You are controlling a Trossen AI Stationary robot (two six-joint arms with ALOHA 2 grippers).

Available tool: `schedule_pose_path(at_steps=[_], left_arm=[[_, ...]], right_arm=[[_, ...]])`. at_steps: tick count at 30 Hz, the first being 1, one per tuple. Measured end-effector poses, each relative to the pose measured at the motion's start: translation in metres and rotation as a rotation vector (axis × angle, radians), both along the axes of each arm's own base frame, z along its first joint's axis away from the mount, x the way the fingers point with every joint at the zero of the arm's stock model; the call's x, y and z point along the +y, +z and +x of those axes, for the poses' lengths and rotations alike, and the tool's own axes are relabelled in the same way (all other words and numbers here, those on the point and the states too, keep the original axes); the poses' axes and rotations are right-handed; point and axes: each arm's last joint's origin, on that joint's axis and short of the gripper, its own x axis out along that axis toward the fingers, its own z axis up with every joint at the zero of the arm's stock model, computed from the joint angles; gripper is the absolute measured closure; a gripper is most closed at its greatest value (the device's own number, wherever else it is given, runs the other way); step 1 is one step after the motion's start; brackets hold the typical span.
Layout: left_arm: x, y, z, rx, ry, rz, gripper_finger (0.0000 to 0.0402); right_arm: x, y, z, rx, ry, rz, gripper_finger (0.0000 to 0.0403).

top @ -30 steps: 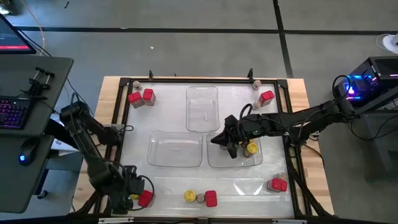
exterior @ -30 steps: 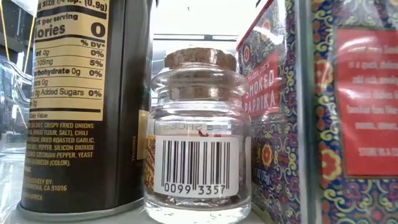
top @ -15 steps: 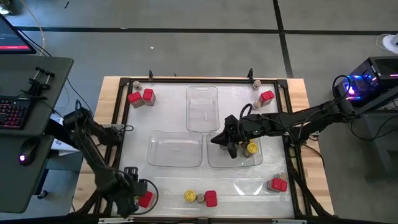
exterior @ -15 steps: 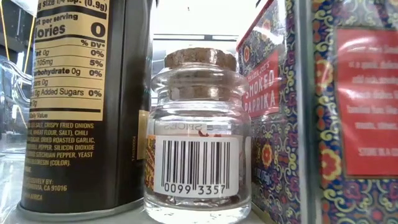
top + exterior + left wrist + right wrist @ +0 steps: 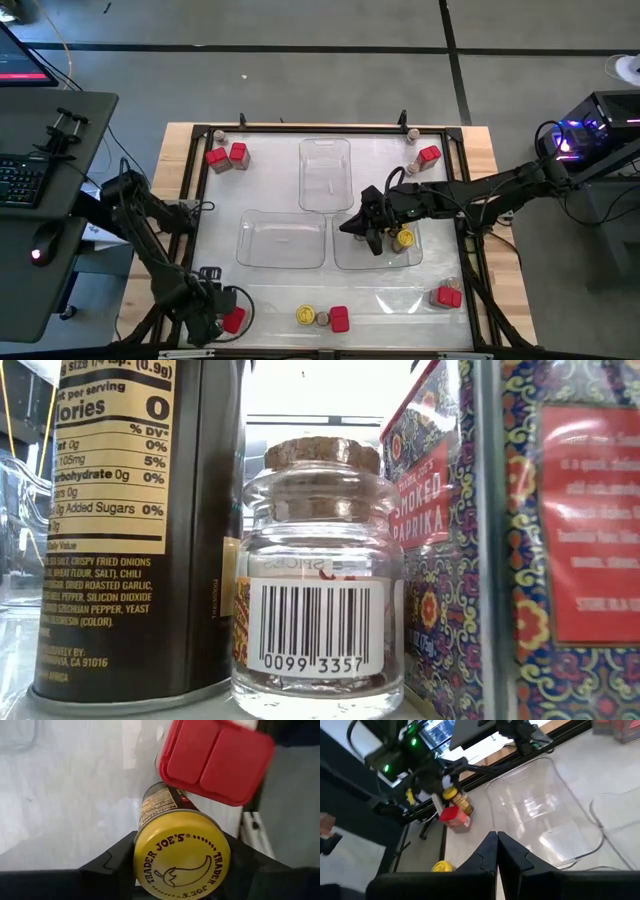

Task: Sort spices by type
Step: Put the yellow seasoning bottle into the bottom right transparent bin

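My left gripper [image 5: 213, 306] is at the table's near left corner, shut on a yellow-lidded jar [image 5: 182, 861] with a dark labelled body. A red boxy container [image 5: 215, 757] stands right beside it [image 5: 234, 320]. The right wrist view shows this jar [image 5: 452, 796] in the left gripper above the red box [image 5: 455, 817]. My right gripper [image 5: 366, 230] is shut and hangs empty over the right-hand clear tray [image 5: 345, 262]. A yellow-lidded jar [image 5: 404, 238] stands in that tray. My left gripper pinches the yellow-lidded jar between its two fingers [image 5: 112, 862]. They sit on opposite sides of the round body just under the lid [image 5: 150, 820]. The fingers come from above, and the lid faces the wrist camera. I cannot tell whether the jar's base rests on the table.
A dark jar [image 5: 130, 530], a cork-topped glass jar [image 5: 320, 580] and a paprika tin [image 5: 520, 540] stand at the near edge [image 5: 322, 318]. Red boxes stand far left [image 5: 225, 155], far right [image 5: 429, 155] and near right [image 5: 446, 297]. Two more clear trays [image 5: 325, 175] [image 5: 280, 240] lie mid-table.
My left arm has shifted a little toward the near edge, and its gripper now sits close beside the red box. My right arm and the containers have kept still.
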Motion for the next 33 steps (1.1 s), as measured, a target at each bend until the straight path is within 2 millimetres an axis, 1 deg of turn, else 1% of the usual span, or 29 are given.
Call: schedule_pose_path(at_steps=[3,6,8,10,12,14,16,18,22,27,30,33], left_arm=[[0.013,0.019,-0.005,-0.018,0.027,-0.029,0.0214],[0.036,0.043,-0.013,-0.045,0.089,-0.061,0.0214],[0.054,0.061,-0.017,-0.097,0.150,-0.088,0.0214],[0.073,0.077,-0.018,-0.184,0.223,-0.116,0.0214],[0.092,0.090,-0.013,-0.284,0.312,-0.144,0.0214],[0.110,0.100,-0.003,-0.359,0.384,-0.136,0.0214],[0.123,0.105,0.014,-0.419,0.393,-0.125,0.0214],[0.133,0.107,0.037,-0.491,0.368,-0.108,0.0214],[0.149,0.104,0.098,-0.626,0.271,-0.048,0.0214],[0.170,0.094,0.174,-0.702,0.143,0.027,0.0214],[0.174,0.085,0.214,-0.726,0.048,0.047,0.0214],[0.174,0.074,0.248,-0.719,-0.041,0.057,0.0214]], right_arm=[[0.001,0.002,-0.001,-0.007,0.023,0.009,0.0402],[0.001,0.010,-0.003,-0.030,0.052,0.024,0.0402],[0.001,0.021,-0.006,-0.068,0.074,0.024,0.0402],[0.000,0.035,-0.011,-0.120,0.094,0.014,0.0402],[-0.001,0.050,-0.017,-0.177,0.101,-0.001,0.0402],[-0.002,0.066,-0.023,-0.231,0.105,-0.013,0.0402],[-0.004,0.079,-0.030,-0.278,0.104,-0.017,0.0402],[-0.005,0.089,-0.036,-0.317,0.100,-0.025,0.0402],[-0.007,0.104,-0.046,-0.368,0.096,-0.025,0.0402],[-0.009,0.120,-0.054,-0.420,0.085,-0.018,0.0402],[-0.010,0.130,-0.057,-0.451,0.078,-0.017,0.0402],[-0.011,0.138,-0.059,-0.481,0.054,-0.044,0.0402]])
